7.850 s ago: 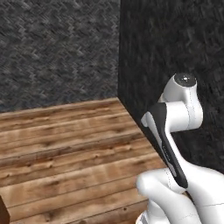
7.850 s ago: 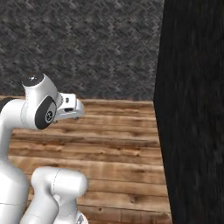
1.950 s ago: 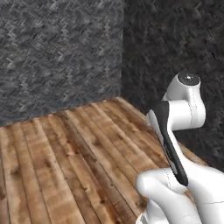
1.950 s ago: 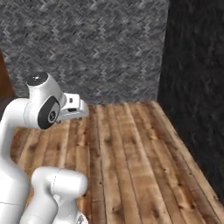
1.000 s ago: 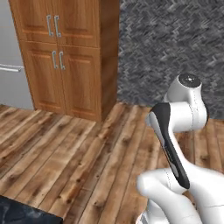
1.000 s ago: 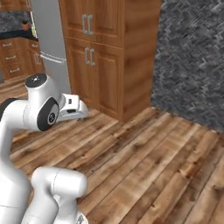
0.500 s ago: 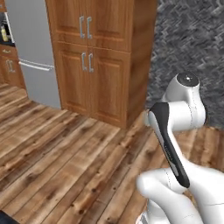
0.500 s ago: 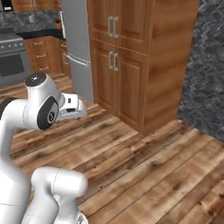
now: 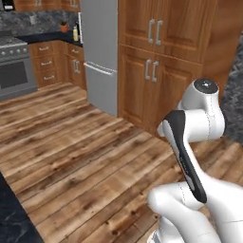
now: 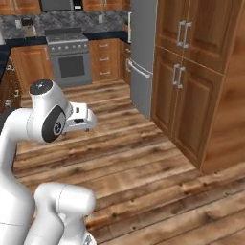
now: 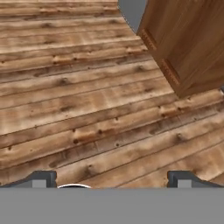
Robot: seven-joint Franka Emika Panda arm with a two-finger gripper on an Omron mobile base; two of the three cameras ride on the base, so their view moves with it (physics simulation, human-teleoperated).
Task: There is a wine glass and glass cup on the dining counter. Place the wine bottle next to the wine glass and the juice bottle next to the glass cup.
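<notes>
Pincer: both tips wide apart, holding nothing, pointing down at the wooden floor.
Task things: a small yellow bottle on the far surface may be the juice bottle; too small to confirm.
Risk: base drives near tall cabinets; the arm could clip them.
Containers: cabinets closed, contents hidden.

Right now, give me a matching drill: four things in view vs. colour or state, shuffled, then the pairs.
Things:
1. fridge
2. tall cabinet
3. stove
4. gripper

Colour or state:
A. brown wood doors with metal handles
B. open, over bare wood floor
C. plain grey, standing beside the cabinet
D. grey with a dark oven window, against the back wall

Pairs: 1-C, 2-A, 3-D, 4-B
</notes>
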